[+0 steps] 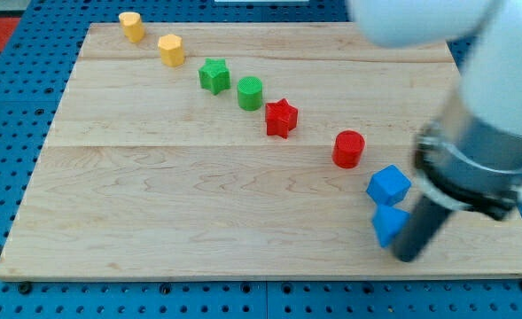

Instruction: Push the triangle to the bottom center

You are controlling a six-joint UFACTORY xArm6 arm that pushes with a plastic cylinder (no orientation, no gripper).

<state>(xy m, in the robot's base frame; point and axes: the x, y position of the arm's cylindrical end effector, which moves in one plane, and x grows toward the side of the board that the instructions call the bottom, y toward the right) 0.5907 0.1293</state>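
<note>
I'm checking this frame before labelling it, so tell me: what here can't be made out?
- Lower blue block, camera view: its right side is hidden behind my rod, so its triangle shape cannot be confirmed.
- My tip: it sits at that block's right side; whether it touches is unclear.
- The arm, view's right: blurred and cut off by the top and right edges.
- Wooden board: its right part is hidden behind the arm.

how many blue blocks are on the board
2: a blue cube at the view's right, and a blue block just below it, partly hidden by my tip.
</note>
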